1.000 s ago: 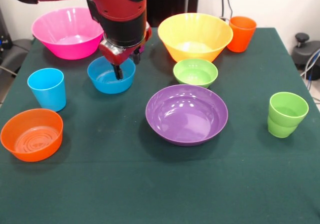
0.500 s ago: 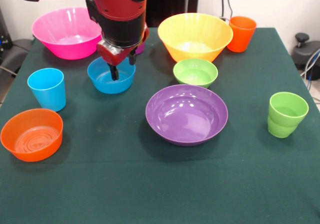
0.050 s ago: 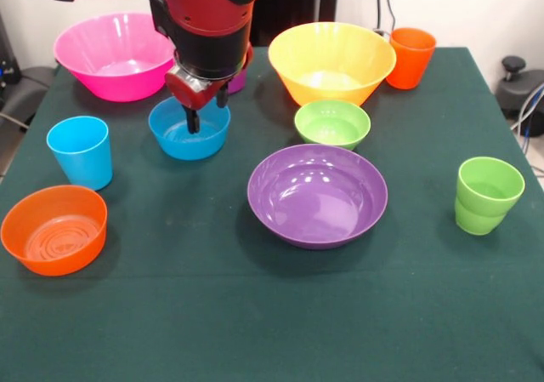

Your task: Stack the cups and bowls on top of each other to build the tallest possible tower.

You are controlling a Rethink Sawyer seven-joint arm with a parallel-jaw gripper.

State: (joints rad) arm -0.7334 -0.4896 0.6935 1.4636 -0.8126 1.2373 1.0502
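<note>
The small blue bowl [image 3: 189, 129] is a glossy little thing sitting upright on the green table [image 3: 255, 314], in front of the big pink bowl [image 3: 115, 54] and left of the small green bowl [image 3: 332, 122]. My arm covers most of the purple cup [image 3: 239, 77] behind it, so only a sliver shows, and my gripper [image 3: 202, 114] is spread wide and hasn't got anything. It hangs right over the blue bowl with both fingers above the rim.

10 upright cups [image 3: 80, 151] and bowls [image 3: 317, 194], all apart, unstacked
</note>
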